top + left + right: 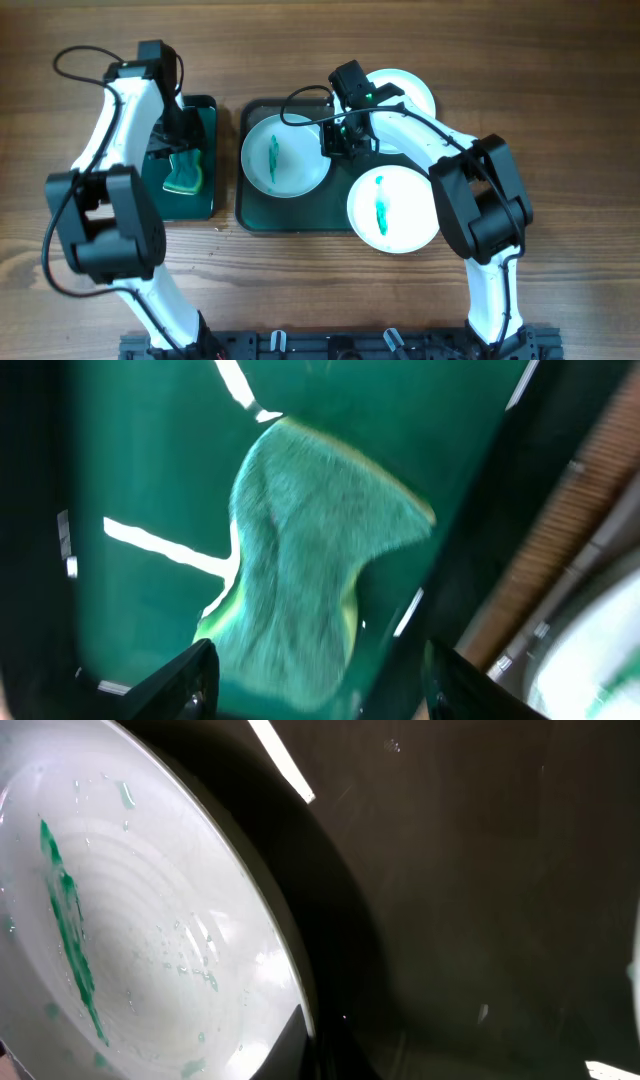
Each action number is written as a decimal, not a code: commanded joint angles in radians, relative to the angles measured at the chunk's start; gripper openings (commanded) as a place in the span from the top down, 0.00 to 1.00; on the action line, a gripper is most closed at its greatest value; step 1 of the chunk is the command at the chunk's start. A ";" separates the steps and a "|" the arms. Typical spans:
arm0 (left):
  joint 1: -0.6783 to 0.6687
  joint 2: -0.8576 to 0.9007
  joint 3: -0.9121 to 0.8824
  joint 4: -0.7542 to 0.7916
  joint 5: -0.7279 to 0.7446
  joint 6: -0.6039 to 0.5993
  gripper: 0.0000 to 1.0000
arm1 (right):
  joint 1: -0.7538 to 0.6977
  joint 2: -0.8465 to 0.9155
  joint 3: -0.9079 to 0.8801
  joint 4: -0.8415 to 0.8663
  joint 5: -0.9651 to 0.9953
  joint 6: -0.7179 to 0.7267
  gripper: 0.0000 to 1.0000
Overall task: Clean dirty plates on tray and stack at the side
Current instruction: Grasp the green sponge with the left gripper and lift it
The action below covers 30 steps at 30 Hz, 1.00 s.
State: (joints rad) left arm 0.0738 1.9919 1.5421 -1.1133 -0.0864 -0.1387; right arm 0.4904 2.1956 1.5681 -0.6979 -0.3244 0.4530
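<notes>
A dirty plate (285, 155), white with a teal smear, lies in the left half of the dark-green tray (300, 215). My right gripper (337, 140) is shut on its right rim; in the right wrist view a dark finger (290, 1045) lies over the plate's (130, 940) edge. A second smeared plate (392, 208) rests over the tray's front right corner. A third white plate (412, 90) at the back right is partly hidden by the right arm and shows no smear. My left gripper (178, 148) (320, 660) stands open, its fingers either side of the green sponge (310, 550).
The sponge (185, 172) lies in a smaller deep-green tray (205, 205) to the left of the big tray. Bare wooden table (560, 110) surrounds both trays. The arm bases stand along the front edge.
</notes>
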 commanded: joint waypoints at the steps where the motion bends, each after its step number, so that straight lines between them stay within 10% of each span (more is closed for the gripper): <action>1: 0.013 0.068 0.010 0.018 -0.021 0.034 0.41 | 0.008 0.040 0.002 0.005 0.018 0.019 0.96; 10: 0.027 0.142 0.009 0.046 -0.036 0.087 0.61 | 0.008 0.040 0.002 0.006 0.018 0.019 0.96; 15: 0.027 0.143 0.009 0.071 -0.036 0.087 0.96 | 0.008 0.040 0.002 0.006 0.018 0.019 0.96; 30: 0.025 -0.034 0.095 -0.025 0.132 0.056 0.96 | 0.008 0.040 0.002 0.025 0.011 0.029 0.96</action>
State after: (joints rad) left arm 0.0959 2.0975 1.5749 -1.1286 -0.0624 -0.0662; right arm 0.4915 2.1979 1.5681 -0.6773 -0.3244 0.4679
